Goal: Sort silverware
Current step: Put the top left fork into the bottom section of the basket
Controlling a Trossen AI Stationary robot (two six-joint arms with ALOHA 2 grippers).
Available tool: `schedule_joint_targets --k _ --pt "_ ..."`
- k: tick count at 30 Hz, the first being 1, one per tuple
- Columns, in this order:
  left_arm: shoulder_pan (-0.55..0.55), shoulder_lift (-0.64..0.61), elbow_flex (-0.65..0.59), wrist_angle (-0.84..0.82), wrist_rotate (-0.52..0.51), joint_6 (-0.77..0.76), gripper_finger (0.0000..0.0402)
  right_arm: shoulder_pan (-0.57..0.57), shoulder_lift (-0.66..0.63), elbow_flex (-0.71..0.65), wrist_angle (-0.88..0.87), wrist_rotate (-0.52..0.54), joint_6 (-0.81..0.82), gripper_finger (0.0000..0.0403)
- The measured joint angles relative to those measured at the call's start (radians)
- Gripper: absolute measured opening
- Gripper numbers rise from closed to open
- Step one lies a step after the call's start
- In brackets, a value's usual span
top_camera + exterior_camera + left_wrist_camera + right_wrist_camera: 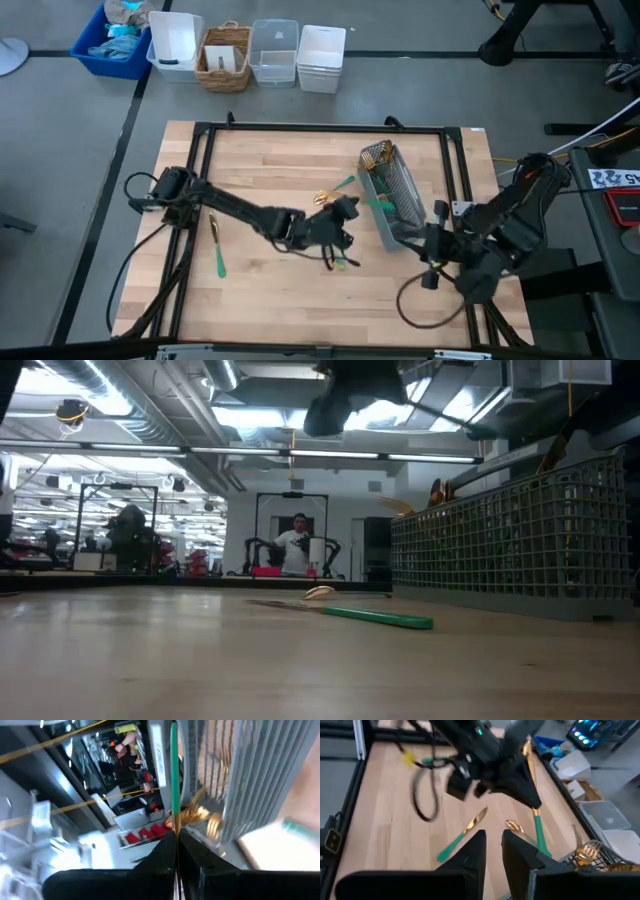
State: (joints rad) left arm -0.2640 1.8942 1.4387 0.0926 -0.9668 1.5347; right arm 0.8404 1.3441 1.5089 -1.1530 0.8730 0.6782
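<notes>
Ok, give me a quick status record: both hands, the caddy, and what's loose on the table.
left hand: mid-table, raised, shut on a teal-handled piece
right hand: by the caddy's near end; grip unclear
caddy: right of centre, gold-headed pieces inside
loose near left hand: knife, spoon
loose far left: one lone piece
</notes>
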Motion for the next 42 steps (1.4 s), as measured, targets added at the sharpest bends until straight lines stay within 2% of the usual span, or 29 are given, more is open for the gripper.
schedule_joint_targets --k 4,9,26,34,38,42 --pt "0.052 0.0 0.0 -0.007 0.066 0.173 0.0 0.054 0.008 0.0 -0.009 0.086 0.052 0.0062" --pt "0.087 0.0 0.0 -0.002 0.202 0.298 0.0 0.079 0.009 0.0 -0.01 0.164 0.057 0.0062" --pt "0.154 0.102 0.002 0.088 0.37 0.728 0.0002 0.076 0.008 0.0 -0.074 0.199 0.084 0.0062" --pt "0.196 0.127 0.003 0.089 0.585 0.75 0.0016 0.076 0.009 0.0 -0.087 0.197 0.084 0.0062" --pt "0.209 0.127 0.002 0.107 0.701 0.672 0.0018 0.076 0.009 0.0 -0.105 0.19 0.084 0.0062" --pt "0.219 0.127 0.002 0.14 0.734 0.577 0.0019 0.076 0.009 0.0 -0.108 0.189 0.084 0.0062"
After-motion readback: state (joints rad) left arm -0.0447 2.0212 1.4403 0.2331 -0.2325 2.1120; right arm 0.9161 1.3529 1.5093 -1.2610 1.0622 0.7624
